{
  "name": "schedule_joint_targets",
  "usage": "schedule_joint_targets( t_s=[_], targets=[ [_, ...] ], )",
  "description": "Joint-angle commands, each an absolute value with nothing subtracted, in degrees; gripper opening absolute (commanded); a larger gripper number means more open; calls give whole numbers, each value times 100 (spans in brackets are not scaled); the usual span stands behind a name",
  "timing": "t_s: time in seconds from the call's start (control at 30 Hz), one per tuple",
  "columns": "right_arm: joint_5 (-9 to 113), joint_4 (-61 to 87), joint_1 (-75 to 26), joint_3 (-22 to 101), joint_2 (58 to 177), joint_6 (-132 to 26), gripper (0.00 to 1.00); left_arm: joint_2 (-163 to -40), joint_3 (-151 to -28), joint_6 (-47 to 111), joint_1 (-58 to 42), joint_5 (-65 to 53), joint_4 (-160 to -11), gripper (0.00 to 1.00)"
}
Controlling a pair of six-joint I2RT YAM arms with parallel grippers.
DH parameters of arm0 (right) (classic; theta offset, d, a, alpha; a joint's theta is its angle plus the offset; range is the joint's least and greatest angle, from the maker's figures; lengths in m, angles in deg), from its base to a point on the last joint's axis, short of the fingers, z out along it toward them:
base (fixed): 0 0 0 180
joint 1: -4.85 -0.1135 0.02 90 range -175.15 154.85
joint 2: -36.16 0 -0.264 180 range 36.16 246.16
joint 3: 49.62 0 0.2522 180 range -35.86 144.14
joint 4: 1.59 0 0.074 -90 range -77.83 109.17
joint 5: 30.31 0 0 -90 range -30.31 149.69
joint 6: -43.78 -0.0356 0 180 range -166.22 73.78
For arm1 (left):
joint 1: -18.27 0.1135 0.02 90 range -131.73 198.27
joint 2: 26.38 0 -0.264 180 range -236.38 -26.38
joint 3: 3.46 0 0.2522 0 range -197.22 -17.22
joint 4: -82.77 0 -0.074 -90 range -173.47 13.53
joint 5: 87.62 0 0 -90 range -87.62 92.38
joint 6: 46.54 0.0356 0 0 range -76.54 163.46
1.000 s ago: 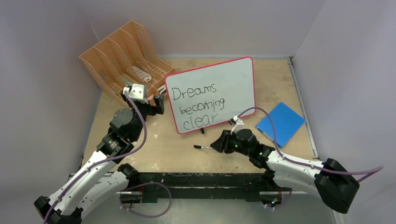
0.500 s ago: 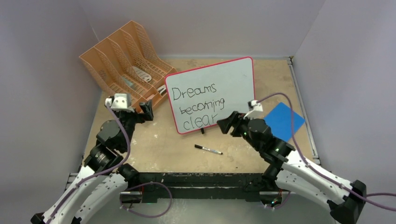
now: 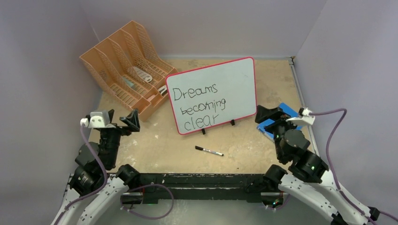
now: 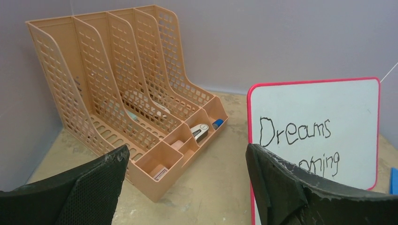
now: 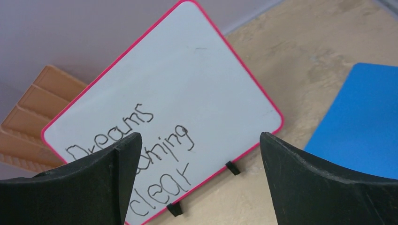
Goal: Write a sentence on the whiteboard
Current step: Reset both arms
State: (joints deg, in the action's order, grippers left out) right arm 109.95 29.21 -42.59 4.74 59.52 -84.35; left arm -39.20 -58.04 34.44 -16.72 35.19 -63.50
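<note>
Red-pink trim frames the whiteboard, which stands on two small black feet around the middle of the table, leaning back a little with its face towards the near edge. The sentence sits on the left part of the board in thin black strokes over three lines: "Dreams", "becoming", "clear". A black marker lies flat on the table in front of the board, towards the near edge, well apart from both arms.

The left gripper hovers near the table's left edge, its jaws spread wide with nothing between them; its own camera looks past them at the orange file rack in the far left corner, just beside the board's left side, with a few small items in its front compartments. The right gripper hangs near the right edge, jaws likewise wide and holding nothing. It is above a blue pad that lies flat just right of the board.
</note>
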Motion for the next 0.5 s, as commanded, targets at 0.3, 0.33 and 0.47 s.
schedule_joint_targets(
  t_s=[0.3, 0.33, 0.47],
  targets=[
    [12284, 3237, -4234, 746, 4902, -8389, 99, -2917, -5262, 3490, -1647, 3681, -6627, 92],
    [12306, 3224, -4234, 733, 4832, -8386, 99, -2866, -5237, 3512, -1651, 3697, -6654, 93],
    [12280, 3108, -4234, 664, 4683, -8288, 99, -2724, -5164, 3535, -1646, 3678, -6716, 93]
  ],
)
